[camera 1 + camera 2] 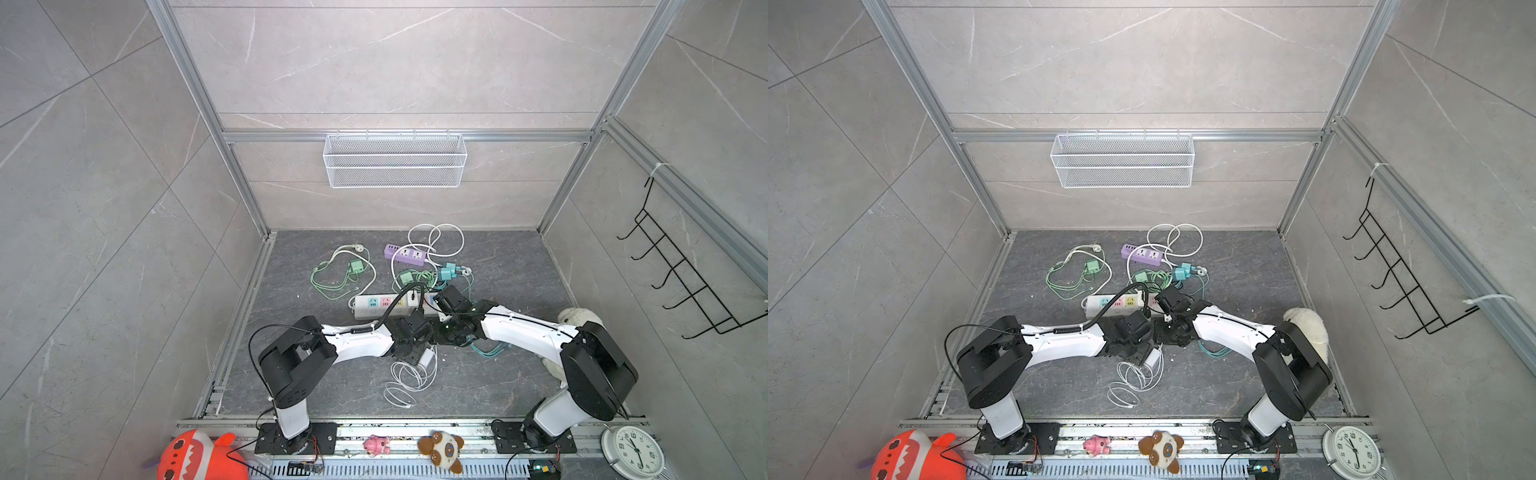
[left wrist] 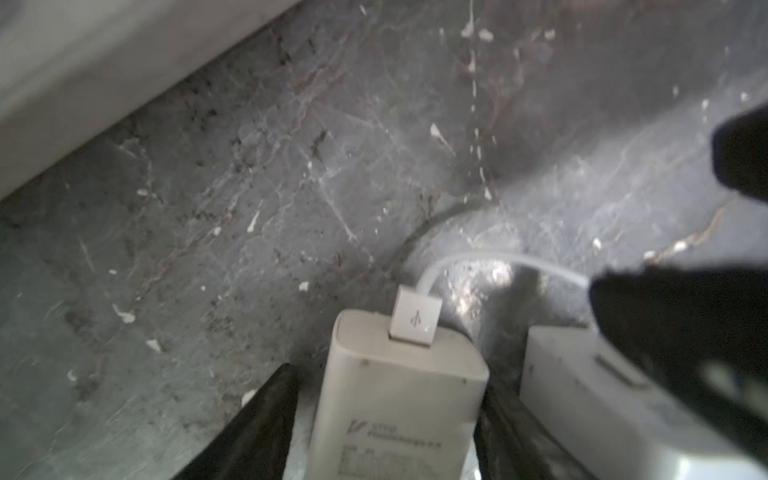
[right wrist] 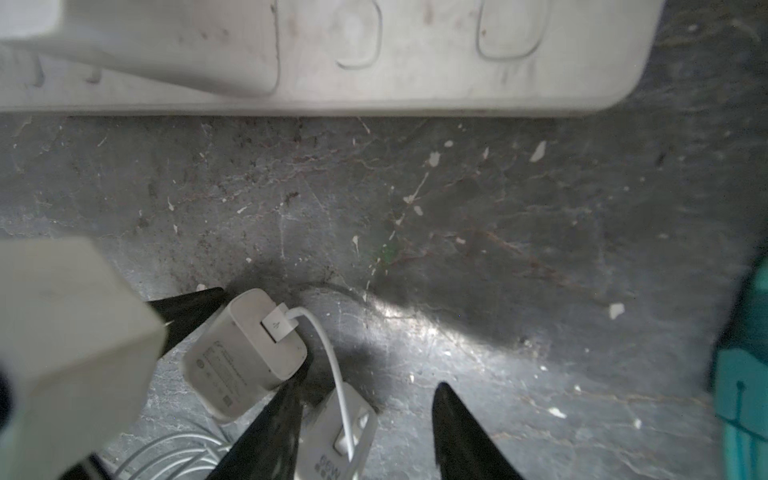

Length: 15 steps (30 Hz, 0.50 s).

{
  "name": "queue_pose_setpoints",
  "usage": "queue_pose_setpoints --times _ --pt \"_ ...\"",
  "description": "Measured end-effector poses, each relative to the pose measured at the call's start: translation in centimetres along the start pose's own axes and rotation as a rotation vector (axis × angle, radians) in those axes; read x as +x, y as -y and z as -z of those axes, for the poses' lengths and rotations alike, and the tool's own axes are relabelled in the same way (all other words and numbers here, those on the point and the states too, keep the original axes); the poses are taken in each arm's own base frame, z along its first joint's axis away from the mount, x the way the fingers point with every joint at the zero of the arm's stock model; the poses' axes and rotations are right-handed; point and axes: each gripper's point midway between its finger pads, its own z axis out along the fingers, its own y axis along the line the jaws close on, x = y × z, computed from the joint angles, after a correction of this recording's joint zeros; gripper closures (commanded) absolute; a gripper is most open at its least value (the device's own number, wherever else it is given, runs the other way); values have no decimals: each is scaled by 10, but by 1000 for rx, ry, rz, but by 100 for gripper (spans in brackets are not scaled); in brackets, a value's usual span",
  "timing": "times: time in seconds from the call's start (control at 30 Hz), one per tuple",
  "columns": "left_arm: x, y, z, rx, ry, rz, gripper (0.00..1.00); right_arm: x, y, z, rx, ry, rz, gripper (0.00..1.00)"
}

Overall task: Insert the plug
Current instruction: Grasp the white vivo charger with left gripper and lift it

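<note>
The plug (image 2: 399, 395) is a white charger block with a white USB cable in its end. It lies on the dark floor, just in front of the white power strip (image 1: 386, 305), and is hidden under my left gripper in both top views (image 1: 1152, 357). My left gripper (image 2: 390, 378) is down over it, and its black fingers (image 2: 257, 419) stand against its two sides. My right gripper (image 3: 365, 386) hovers open close beside it. A second white charger (image 3: 332, 436) lies by one finger, and the jaws hold nothing. The strip's edge (image 3: 415, 62) fills the far side of the right wrist view.
A purple strip (image 1: 405, 254), green chargers (image 1: 355, 266) and a teal charger (image 1: 446, 272) lie tangled in cables behind the white strip. A white cable coil (image 1: 409, 382) lies in front of the grippers. A white plush toy (image 1: 579, 318) sits by the right arm.
</note>
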Motion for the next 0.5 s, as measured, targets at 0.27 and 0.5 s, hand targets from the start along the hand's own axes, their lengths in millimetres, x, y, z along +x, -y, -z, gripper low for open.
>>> queue_pose_setpoints --times 0.27,0.5 --pt "-1 -4 2 -27 -1 -15 60 -12 8 11 18 47 -17 46" --pt "-17 -12 24 -67 80 -66 68 -38 15 35 36 133 -25 46"
